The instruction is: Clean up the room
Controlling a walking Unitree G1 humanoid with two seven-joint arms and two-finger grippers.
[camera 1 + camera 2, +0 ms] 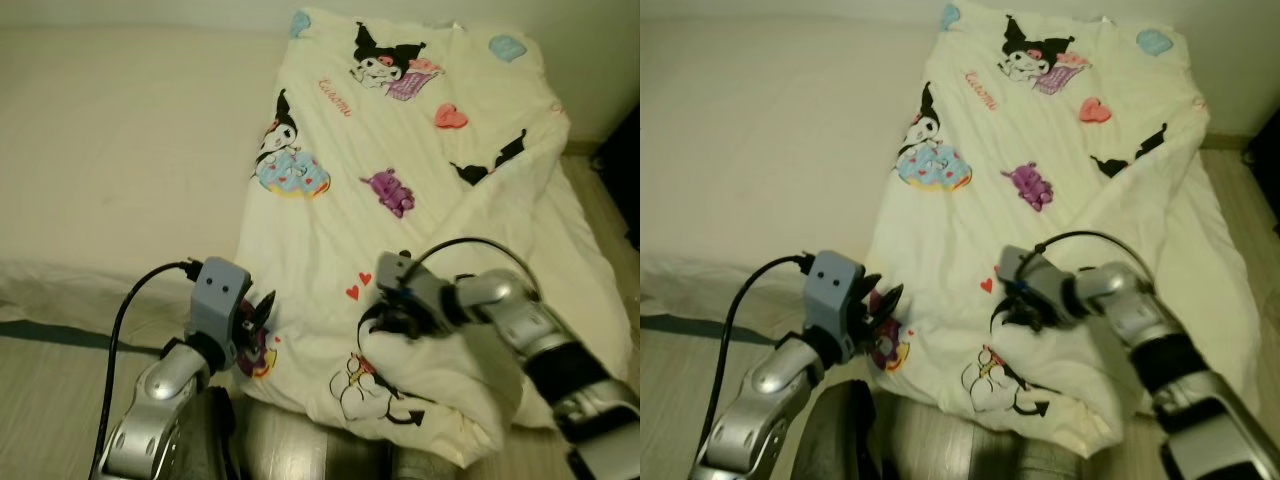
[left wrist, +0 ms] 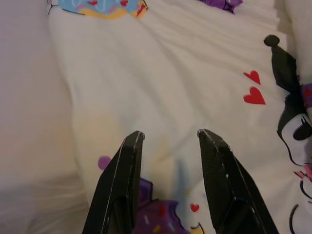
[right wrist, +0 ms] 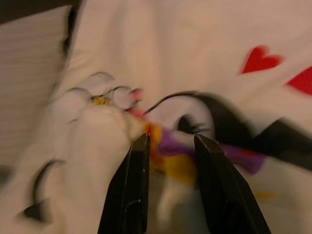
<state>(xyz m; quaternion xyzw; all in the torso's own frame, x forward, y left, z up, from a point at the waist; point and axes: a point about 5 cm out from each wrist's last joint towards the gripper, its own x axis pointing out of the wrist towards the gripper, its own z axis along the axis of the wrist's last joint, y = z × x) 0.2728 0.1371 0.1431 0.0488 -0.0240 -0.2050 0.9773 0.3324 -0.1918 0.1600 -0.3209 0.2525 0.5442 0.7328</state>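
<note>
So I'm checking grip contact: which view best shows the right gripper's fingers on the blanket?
The right wrist view: fingers pressing into a blanket fold. Eye views show the right gripper from above, fingers mostly hidden.

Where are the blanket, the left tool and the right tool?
blanket [image 1: 420, 150]: left eye view, its flat middle.
left tool [image 2: 170, 141]: left wrist view, midway between its open fingertips.
right tool [image 3: 170, 141]: right wrist view, midway between its fingertips.

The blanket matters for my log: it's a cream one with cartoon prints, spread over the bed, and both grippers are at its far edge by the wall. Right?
Not quite. The blanket is cream with cartoon prints and lies on the bed, but the left gripper and right gripper are at its near edge, close to the robot, as the left eye view shows.
</note>
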